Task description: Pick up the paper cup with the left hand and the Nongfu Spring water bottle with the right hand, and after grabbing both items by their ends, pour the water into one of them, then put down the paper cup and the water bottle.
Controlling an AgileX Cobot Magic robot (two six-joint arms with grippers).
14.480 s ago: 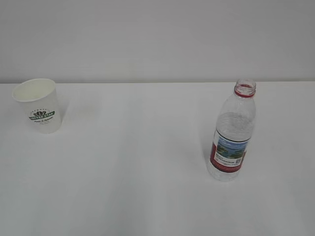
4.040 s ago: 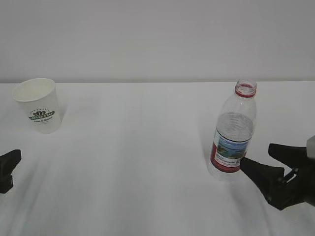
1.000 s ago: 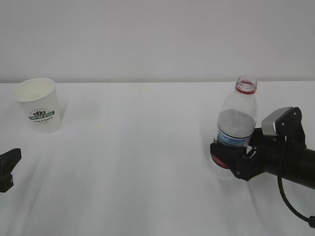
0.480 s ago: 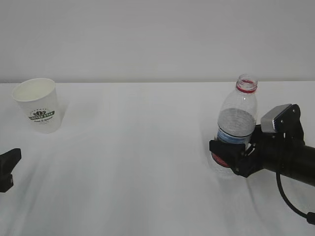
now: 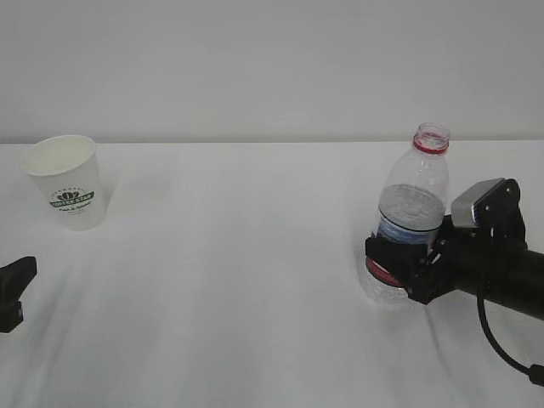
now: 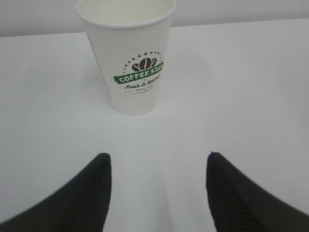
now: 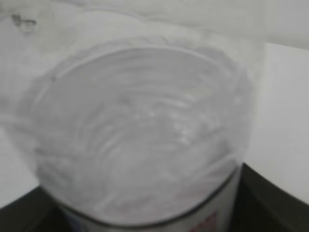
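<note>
Nearby, only bare white table [image 5: 238,280]

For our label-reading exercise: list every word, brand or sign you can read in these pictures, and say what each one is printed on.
"COFFEE STAR": green banner on the paper cup, beneath a coffee-bean emblem and a row of stars.
Script line below that banner: too small to read reliably.
Label on the water bottle: mostly hidden by the right gripper; no text is legible.
</note>
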